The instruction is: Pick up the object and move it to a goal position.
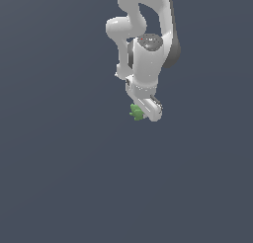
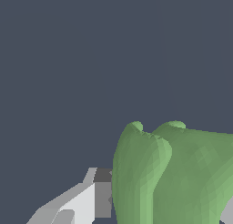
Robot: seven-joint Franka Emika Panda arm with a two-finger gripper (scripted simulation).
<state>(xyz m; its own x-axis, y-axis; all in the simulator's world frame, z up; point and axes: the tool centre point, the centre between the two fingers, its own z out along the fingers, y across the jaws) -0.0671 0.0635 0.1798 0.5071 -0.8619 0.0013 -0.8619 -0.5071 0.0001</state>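
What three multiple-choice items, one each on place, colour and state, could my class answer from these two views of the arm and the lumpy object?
1. Where is the object relative to the gripper?
A. at the gripper's tip
B. far off at the exterior view's left edge
C. above the arm's elbow

2. What colour is the object?
A. red
B. green
C. yellow

3. How do the jaws stand?
A. wide open, nothing near them
B. out of both views
C. shut on the object

Answers:
1 A, the exterior view shows it at the white gripper's end.
2 B, both views show it matte green.
3 C, the wrist view shows a finger pressed against its side.
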